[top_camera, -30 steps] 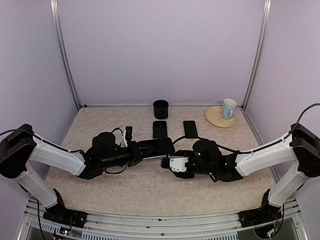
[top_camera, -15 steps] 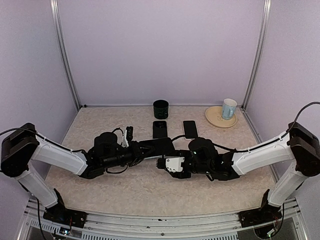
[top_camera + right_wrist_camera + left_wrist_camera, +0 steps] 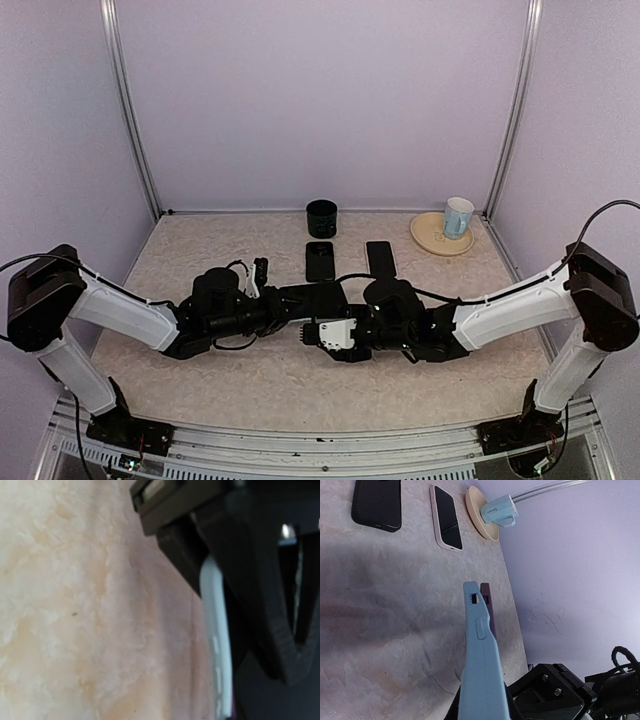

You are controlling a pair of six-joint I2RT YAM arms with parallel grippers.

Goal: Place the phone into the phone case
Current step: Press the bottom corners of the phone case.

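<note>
A light blue phone case (image 3: 479, 660) stands on edge between the jaws of my left gripper (image 3: 482, 714), which is shut on it. A purple phone (image 3: 486, 599) lies flat against the case's far side; how deep it sits I cannot tell. From above, the held pair shows as a dark slab (image 3: 318, 295) over the table's middle, with the left gripper (image 3: 292, 300) at its left end. My right gripper (image 3: 320, 331) sits just below and right of that slab. The right wrist view shows only the case's pale edge (image 3: 216, 645) and the left gripper's dark fingers (image 3: 240, 555); the right jaws are hidden.
Two more phones lie flat behind: a black one (image 3: 320, 259) and a pale-edged one (image 3: 380, 258). A black cup (image 3: 322, 217) stands at the back. A mug (image 3: 459, 216) sits on a beige plate (image 3: 428, 236) at the back right.
My right gripper has slid left across the table, close under the held case and phone. The left arm has barely shifted and keeps its grip.
</note>
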